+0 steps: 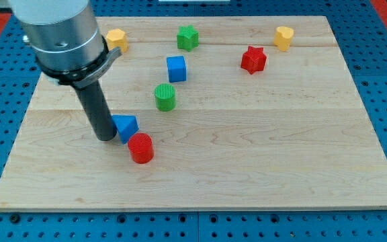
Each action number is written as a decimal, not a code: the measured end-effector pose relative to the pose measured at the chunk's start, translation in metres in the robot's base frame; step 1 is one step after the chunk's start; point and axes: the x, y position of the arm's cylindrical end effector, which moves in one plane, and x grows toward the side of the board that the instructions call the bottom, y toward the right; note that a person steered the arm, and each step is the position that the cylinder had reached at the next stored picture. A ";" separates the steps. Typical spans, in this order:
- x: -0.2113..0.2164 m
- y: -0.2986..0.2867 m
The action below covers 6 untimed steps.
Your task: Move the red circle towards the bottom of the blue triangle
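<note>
The red circle (140,148) lies touching the blue triangle (125,127) at its lower right. My tip (106,137), a bare rod holding nothing, sits against the triangle's left side. Risk: rightward travel would displace the triangle, shifting the target.

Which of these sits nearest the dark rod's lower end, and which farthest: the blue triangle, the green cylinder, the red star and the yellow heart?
1. Blue triangle block: right beside my tip, on its right in the view.
2. Green ridged cylinder block: up and to the right.
3. Red star block: farther right, near the top.
4. Yellow heart block: the view's top right.
</note>
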 end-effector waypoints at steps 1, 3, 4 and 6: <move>-0.006 0.030; -0.006 0.048; -0.001 0.018; 0.035 0.065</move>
